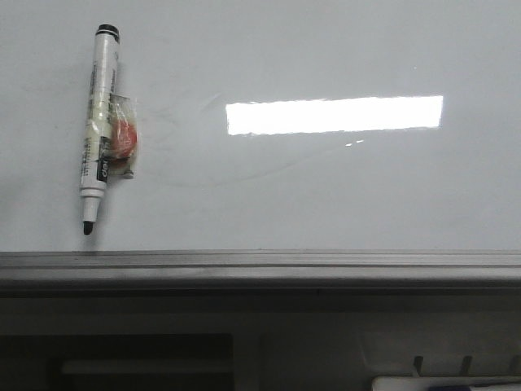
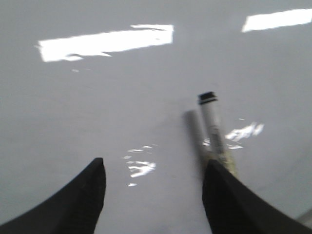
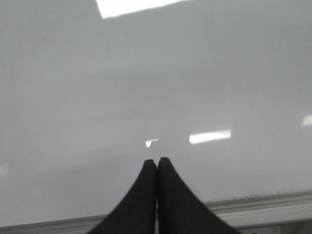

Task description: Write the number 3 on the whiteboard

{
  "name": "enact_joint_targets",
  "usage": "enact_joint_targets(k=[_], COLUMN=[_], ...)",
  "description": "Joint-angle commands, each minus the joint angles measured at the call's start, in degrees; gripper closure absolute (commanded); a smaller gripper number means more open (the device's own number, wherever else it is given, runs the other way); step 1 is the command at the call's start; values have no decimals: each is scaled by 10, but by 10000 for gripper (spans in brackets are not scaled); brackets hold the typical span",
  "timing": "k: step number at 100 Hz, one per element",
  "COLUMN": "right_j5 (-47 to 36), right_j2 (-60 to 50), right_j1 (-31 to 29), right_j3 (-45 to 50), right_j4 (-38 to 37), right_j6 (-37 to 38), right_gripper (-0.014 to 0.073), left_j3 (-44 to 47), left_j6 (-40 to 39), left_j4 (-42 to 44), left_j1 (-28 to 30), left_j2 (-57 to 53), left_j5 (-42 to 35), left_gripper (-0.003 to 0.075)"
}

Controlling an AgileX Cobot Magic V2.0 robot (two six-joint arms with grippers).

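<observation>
Frame edge: grey metal frame (image 1: 260,267) runs along the near side of the whiteboard (image 1: 342,187) in the front view, and the right wrist view shows it too.
Right tool: right tool (image 3: 156,163) hovers over bare board near that frame, its two dark fingers pressed together with nothing between them.
Left tool: left tool (image 2: 153,170) hangs above the surface with its fingers spread wide and holding nothing; the picture is blurred.
Marker: uncapped black-tipped whiteboard marker (image 1: 98,122) lies flat on the left part of the board, tip toward the frame, black end away; a small red and clear piece (image 1: 124,138) sits against its side.
Marker and left tool: in the left wrist view the marker (image 2: 214,131) lies just beside one finger, outside the gap, part of it hidden behind that finger.
Number 3: no black 3 shows on the board; only faint grey smudge lines (image 1: 244,175) near the middle.
Far board: a bright rectangular light reflection (image 1: 334,114).
</observation>
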Motion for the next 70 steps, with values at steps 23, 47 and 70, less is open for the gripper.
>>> enact_joint_targets(k=[23, 47, 70], right_j5=[-64, -78, -87], right_j2=[11, 11, 11], right_j1=[0, 0, 0], right_j3=[-21, -21, -21], right_j4=[3, 3, 3], right_j6=[0, 0, 0], right_gripper=[654, 654, 654], left_j3=[-22, -22, -23], left_j6=[-16, -16, -18], left_j4=[-139, -206, -215], left_j1=[-127, -174, -174], left_j2=[88, 158, 209], left_j5=[-59, -106, -154], left_gripper=[314, 314, 314])
